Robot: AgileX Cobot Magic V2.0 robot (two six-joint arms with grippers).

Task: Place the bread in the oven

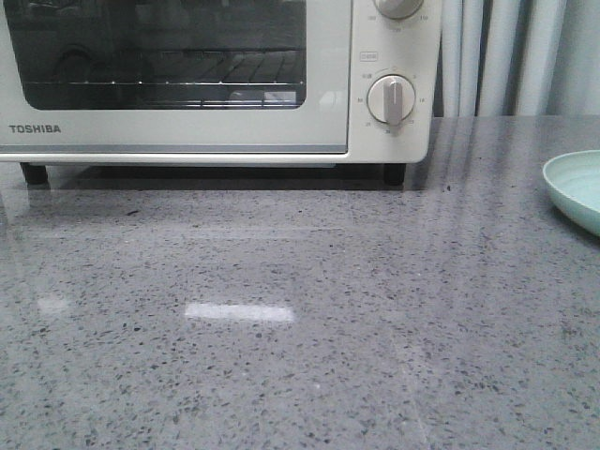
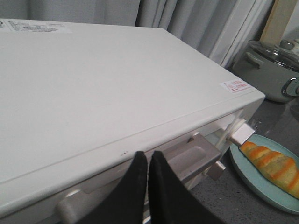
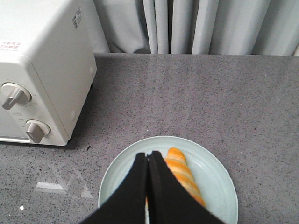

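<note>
The cream-white TOSHIBA oven [image 1: 187,84] stands at the back of the table with its glass door closed. My left gripper [image 2: 148,155] is shut and empty, above the oven's top front edge, over the grey door handle [image 2: 194,156]. The bread [image 3: 184,175], golden-orange with pale stripes, lies on a pale green plate [image 3: 215,177] to the right of the oven. It also shows in the left wrist view [image 2: 273,163]. My right gripper [image 3: 147,156] is shut and empty, above the plate beside the bread. Neither gripper shows in the front view.
The plate's rim [image 1: 574,187] shows at the right edge of the front view. A grey pot with a glass lid [image 2: 271,67] stands to the right of the oven, beyond the plate. Grey curtains [image 3: 196,25] hang behind the speckled stone table [image 1: 300,319].
</note>
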